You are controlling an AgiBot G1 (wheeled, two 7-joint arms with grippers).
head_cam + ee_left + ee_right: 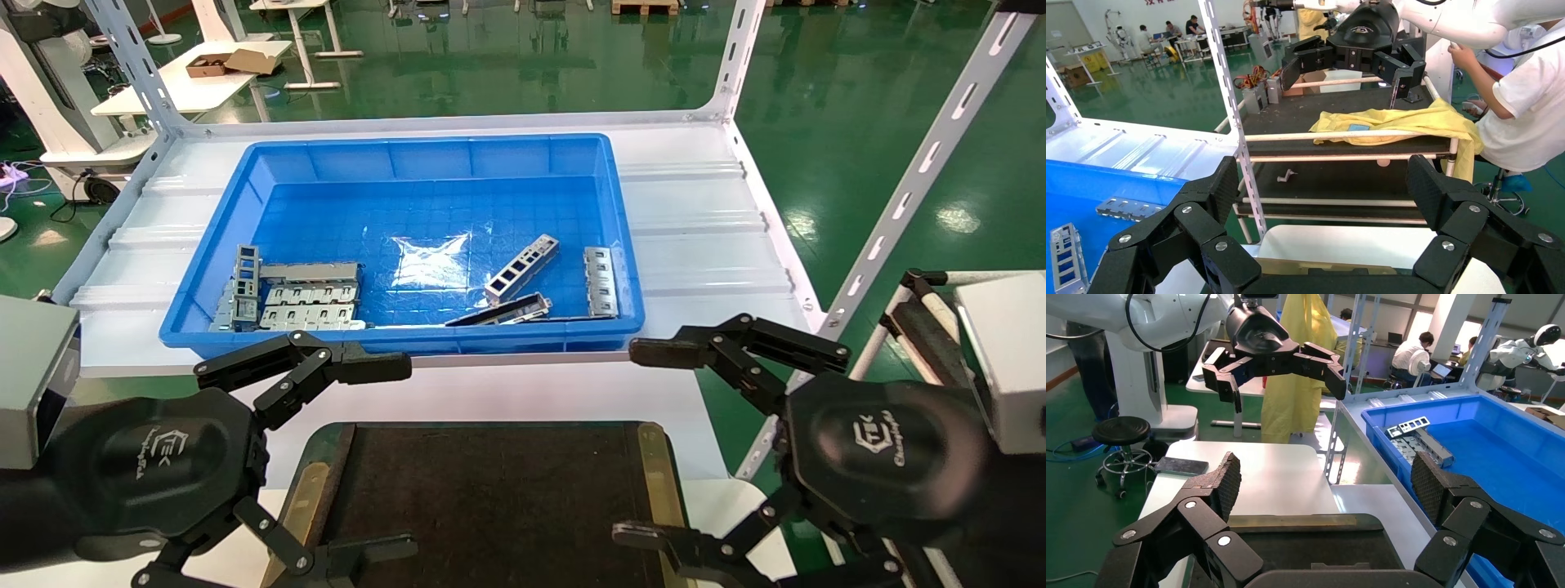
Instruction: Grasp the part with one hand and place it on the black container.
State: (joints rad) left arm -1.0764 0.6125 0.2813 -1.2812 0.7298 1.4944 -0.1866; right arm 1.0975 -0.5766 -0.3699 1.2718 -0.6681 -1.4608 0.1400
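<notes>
Green-floored workshop; a white shelf [703,220] carries a blue bin [425,159], with the black container [490,490] in front, bare. The part [521,269] lies tilted on the bin floor, right of centre, untouched. Left gripper [372,457] and right gripper [654,441] flank the container, fingers spread wide, empty, both well apart from the part. Grasp not yet begun; a reach into the bin comes next, the right gripper being nearer.

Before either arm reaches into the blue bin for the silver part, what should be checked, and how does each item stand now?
1. Left gripper open, holding nothing: ok.
2. Right gripper open, holding nothing: ok.
3. The part lies exposed in the blue bin, slots up: ok.
4. Darker slim bar lies close beside it; touching or apart: cannot tell.
5. Black container bare between the grippers: ok.
</notes>
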